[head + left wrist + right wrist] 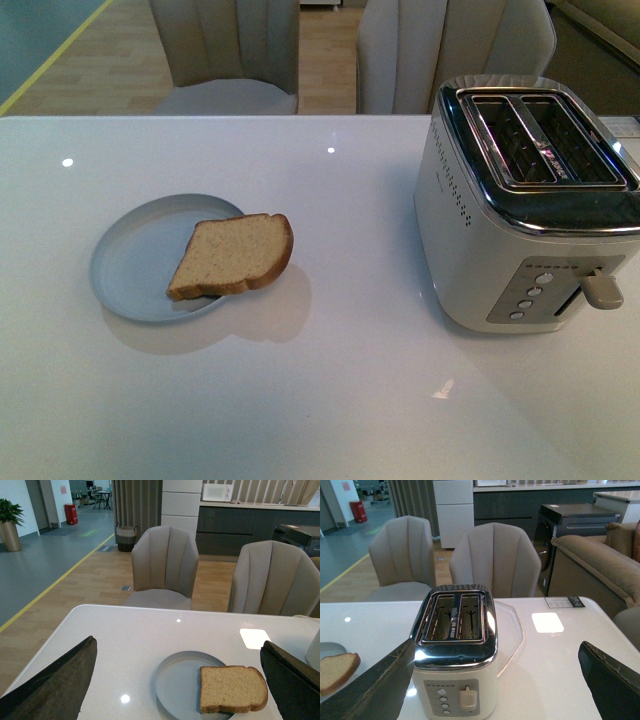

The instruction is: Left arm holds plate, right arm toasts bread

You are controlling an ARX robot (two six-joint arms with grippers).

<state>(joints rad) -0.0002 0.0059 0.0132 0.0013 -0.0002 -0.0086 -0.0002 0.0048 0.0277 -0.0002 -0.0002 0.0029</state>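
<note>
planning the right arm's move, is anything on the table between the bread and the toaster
Nothing visible. The bread lies partly on the plate, and only bare table lies between it and the toaster, whose slots look empty.

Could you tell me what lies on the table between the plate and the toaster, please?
Nothing: in the front view, only bare table separates the plate and its bread from the toaster.

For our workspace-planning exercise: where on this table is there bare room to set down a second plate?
A fairly narrow bare patch of table lies between the plate and the toaster. The near strip in front of both is bare too. Crowded: the plate, where the bread overhangs the toaster-side rim.
</note>
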